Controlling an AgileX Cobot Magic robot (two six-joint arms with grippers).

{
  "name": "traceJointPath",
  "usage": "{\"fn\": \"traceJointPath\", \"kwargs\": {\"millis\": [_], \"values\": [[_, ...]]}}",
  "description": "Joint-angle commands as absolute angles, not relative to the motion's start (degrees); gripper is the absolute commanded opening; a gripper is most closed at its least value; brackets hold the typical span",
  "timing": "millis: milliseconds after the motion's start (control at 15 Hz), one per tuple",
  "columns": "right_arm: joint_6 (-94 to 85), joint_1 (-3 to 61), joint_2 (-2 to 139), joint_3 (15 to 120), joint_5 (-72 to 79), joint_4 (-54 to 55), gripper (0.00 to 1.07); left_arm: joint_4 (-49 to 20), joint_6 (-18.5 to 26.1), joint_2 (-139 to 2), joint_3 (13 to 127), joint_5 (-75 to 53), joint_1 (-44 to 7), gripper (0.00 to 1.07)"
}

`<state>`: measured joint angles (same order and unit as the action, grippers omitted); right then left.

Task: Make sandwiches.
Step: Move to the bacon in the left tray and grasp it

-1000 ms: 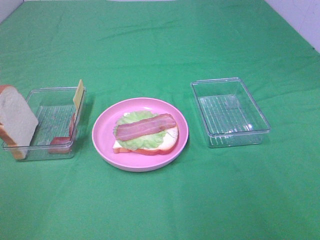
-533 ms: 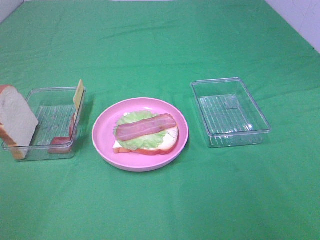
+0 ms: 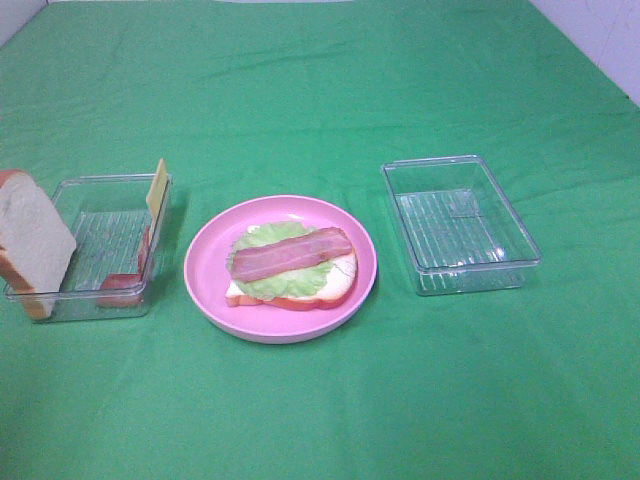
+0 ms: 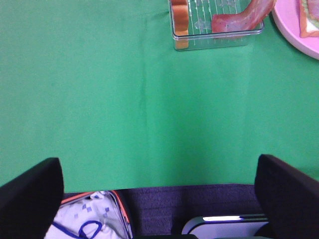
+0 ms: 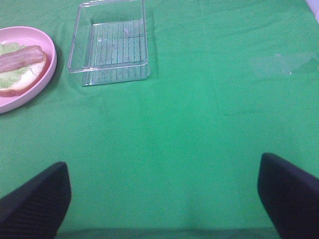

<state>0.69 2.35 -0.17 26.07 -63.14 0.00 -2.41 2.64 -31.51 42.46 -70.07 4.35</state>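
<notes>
An open-faced sandwich (image 3: 290, 272) lies on a round pink plate (image 3: 205, 290) in the middle of the green table (image 3: 320, 100). It is a bread slice (image 3: 340, 283) with an orange-brown crust, a leaf of lettuce (image 3: 262, 285) on the bread, and a bacon strip (image 3: 292, 254) laid across the lettuce. Just to the left of the plate is a clear tray (image 3: 100, 215). A second bread slice (image 3: 35, 240) leans over the tray's left end, a thin yellow cheese slice (image 3: 157, 187) stands upright against its right wall, and a spare bacon strip (image 3: 122, 285) is curled in the near right corner. A second clear tray (image 3: 458, 222) sits to the right of the plate, a little apart from it. The left pincer (image 4: 159, 191) is released, its two dark fingers spread wide over bare cloth near the table's edge, well short of the left tray. The right pincer (image 5: 162, 196) is likewise released with fingers wide apart, hanging over bare cloth and gripping nothing.
</notes>
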Motion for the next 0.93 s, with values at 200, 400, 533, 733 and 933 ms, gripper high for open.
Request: {"fn": "traceJointPath", "kwargs": {"millis": [200, 400, 533, 733, 933], "values": [[0.0, 2.2, -2.0, 25.9, -63.1, 0.0, 0.96, -3.1, 1.4, -53.7, 57.7, -75.5, 3.0, 0.98], [0.0, 2.2, -2.0, 25.9, -63.1, 0.0, 0.96, 1.9, -0.9, -66.1, 69.6, -75.5, -2.9, 0.98], [0.0, 2.2, -2.0, 25.9, -63.1, 0.0, 0.96, 2.3, -7.5, -72.7, 75.9, -75.5, -9.3, 0.98], [0.0, 2.2, -2.0, 25.9, -63.1, 0.0, 0.96, 2.9, -14.3, -84.9, 77.4, -75.5, -18.9, 0.98], [0.0, 2.2, -2.0, 25.9, -63.1, 0.0, 0.96, 3.0, -16.6, -94.1, 77.4, -74.5, -21.5, 0.98]]}}
